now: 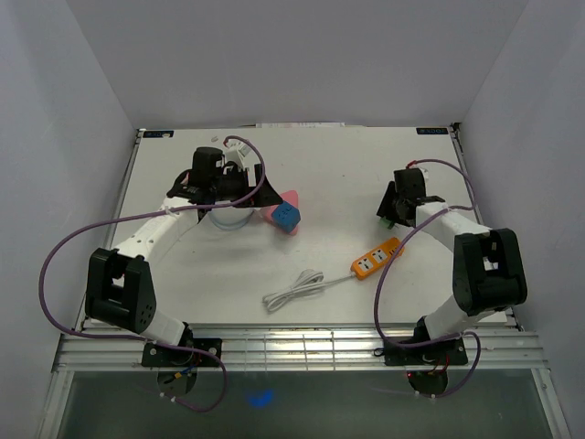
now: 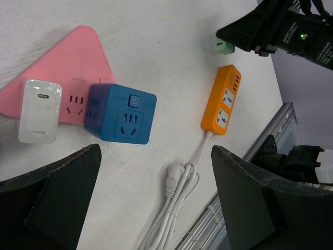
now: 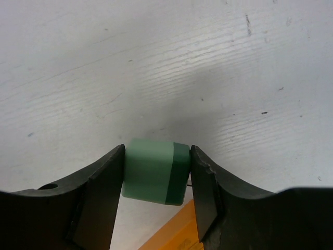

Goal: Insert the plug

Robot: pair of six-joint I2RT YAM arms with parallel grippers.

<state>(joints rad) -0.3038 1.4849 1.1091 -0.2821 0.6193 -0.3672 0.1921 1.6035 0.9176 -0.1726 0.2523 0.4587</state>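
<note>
The left gripper [image 2: 156, 172] is held spread and empty over the charger [image 2: 38, 110]. Rightward, the plug [image 3: 153, 172] is clamped in the right gripper [image 3: 157, 174], near the strip [image 2: 221, 101]. Its pins cannot be seen, so a socket could be missed if the plug is tilted. "HONOR" is printed on the charger

the green plug [image 3: 152, 172] inside the right pincer [image 3: 157, 179] is smooth matt plastic. the white table [image 3: 156, 62] beyond it shows a fine rough grain. the orange power strip [image 3: 169, 235] beneath looks smooth plastic.
</note>
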